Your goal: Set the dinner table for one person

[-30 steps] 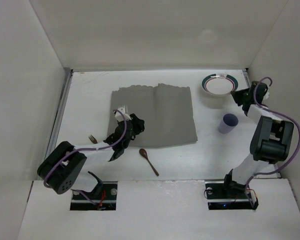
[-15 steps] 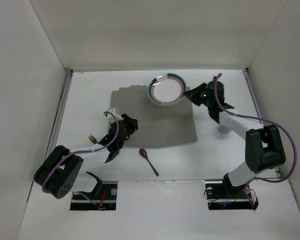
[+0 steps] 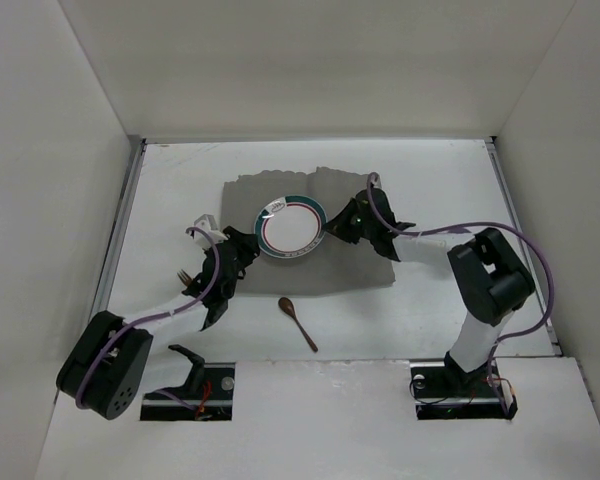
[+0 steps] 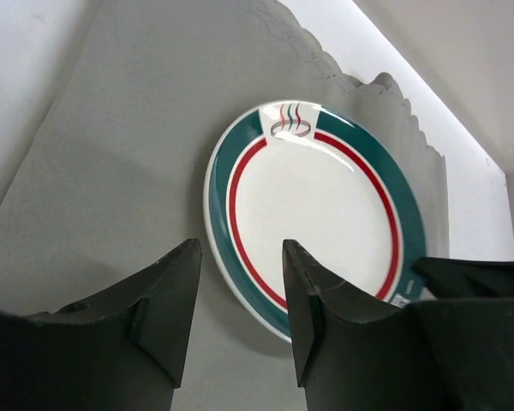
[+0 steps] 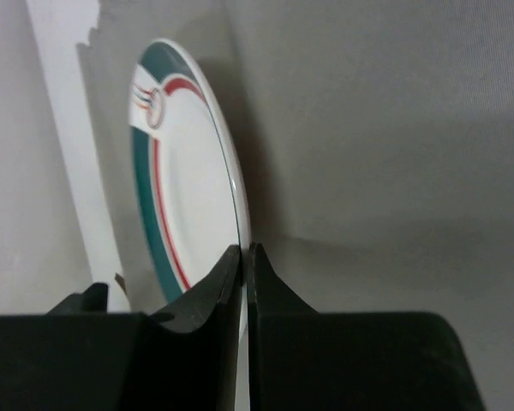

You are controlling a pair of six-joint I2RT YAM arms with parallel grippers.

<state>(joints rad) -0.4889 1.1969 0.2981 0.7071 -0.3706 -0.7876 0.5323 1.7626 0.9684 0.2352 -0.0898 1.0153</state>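
Top external view | plate (image 3: 291,227) is pinched at its right rim by right gripper (image 3: 332,225), over placemat (image 3: 365,250) on dinner table (image 3: 430,300) | left gripper (image 3: 242,248) is held spread beside the left rim (contact cannot be told) | set-down spot is judged directly below.

The right gripper (image 5: 244,253) pinched the near rim of the plate (image 5: 188,197), one dark finger on each face, with the plate seen almost edge-on. A green band, a red ring and a small emblem marked the plate's visible face. The grey placemat (image 5: 377,128) lay behind the plate and to its right.
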